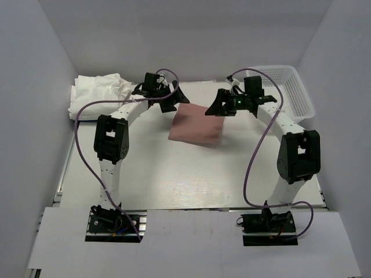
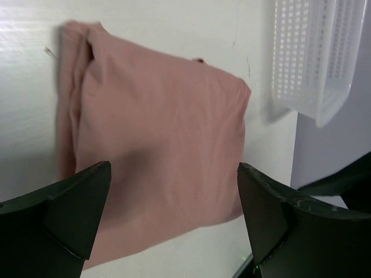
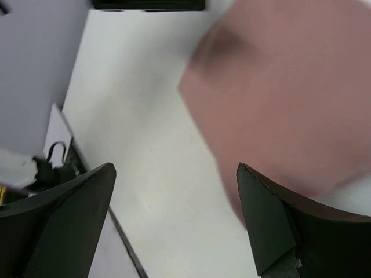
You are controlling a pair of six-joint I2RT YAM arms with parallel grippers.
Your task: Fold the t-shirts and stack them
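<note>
The dusty-pink t-shirt [image 1: 196, 124] lies folded into a flat rectangle at the middle back of the table; its print is hidden. It also shows in the left wrist view [image 2: 156, 156] and, blurred, in the right wrist view [image 3: 290, 87]. White folded t-shirts [image 1: 98, 94] are piled at the back left. My left gripper [image 1: 177, 99] is open and empty, above the pink shirt's back left corner. My right gripper [image 1: 219, 106] is open and empty, above its back right corner. Neither touches the cloth.
A white plastic mesh basket [image 1: 290, 87] stands at the back right corner, also in the left wrist view [image 2: 313, 58]. The bare white table [image 1: 185, 174] spreads in front of the pink shirt. Grey walls close in the back and sides.
</note>
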